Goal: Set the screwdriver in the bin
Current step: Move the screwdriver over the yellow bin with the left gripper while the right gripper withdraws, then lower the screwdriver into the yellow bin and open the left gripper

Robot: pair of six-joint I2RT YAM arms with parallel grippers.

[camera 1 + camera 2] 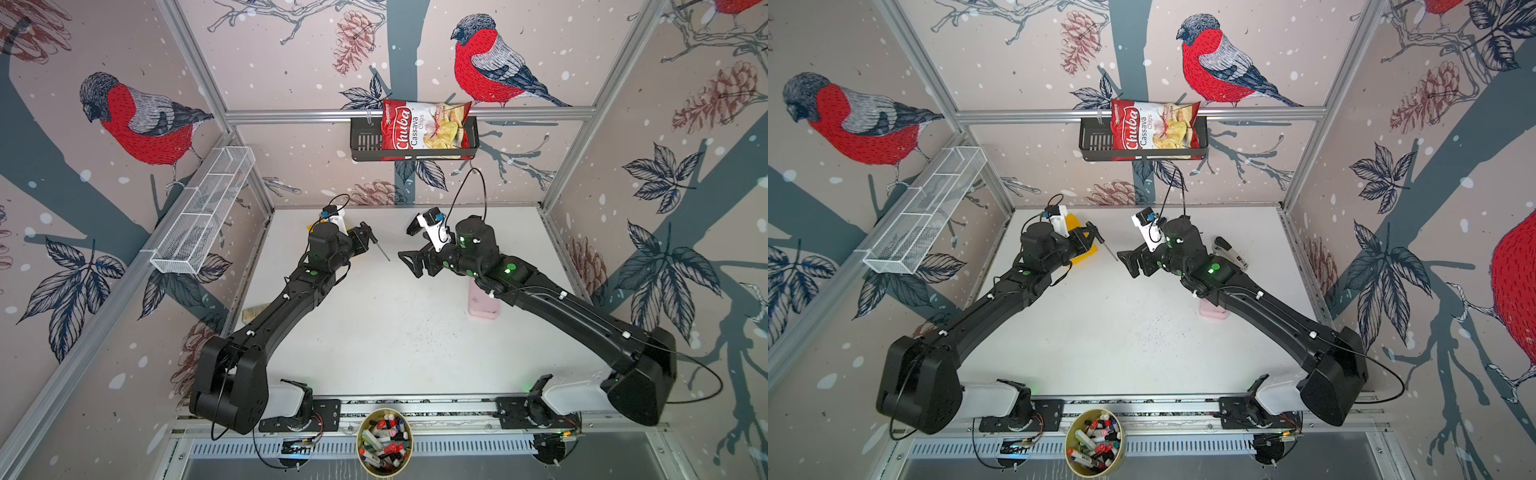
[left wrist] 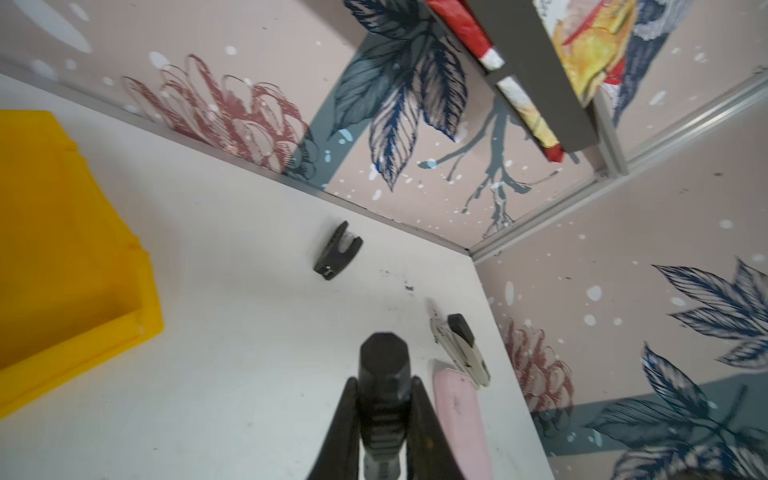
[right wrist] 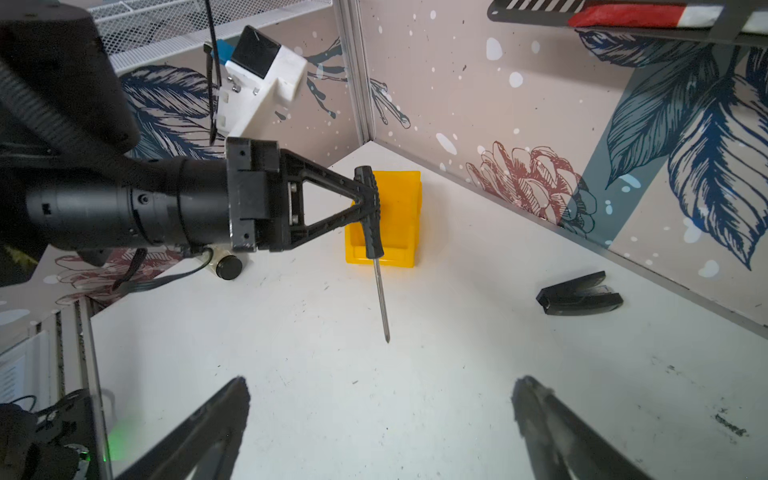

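White tabletop (image 1: 374, 332) under screwdriver (image 3: 373, 245), shaft tip-down, handle in clenched left pincer (image 3: 365, 199); right pincer (image 3: 382, 386) released

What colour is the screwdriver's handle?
Black; the screwdriver shows best in the right wrist view.

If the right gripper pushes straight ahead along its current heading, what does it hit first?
Probably the screwdriver, whose shaft hangs tip-down from the left gripper, centred ahead of the open right gripper in the right wrist view. The bin lies beyond it. Depth is unclear, so it might miss.
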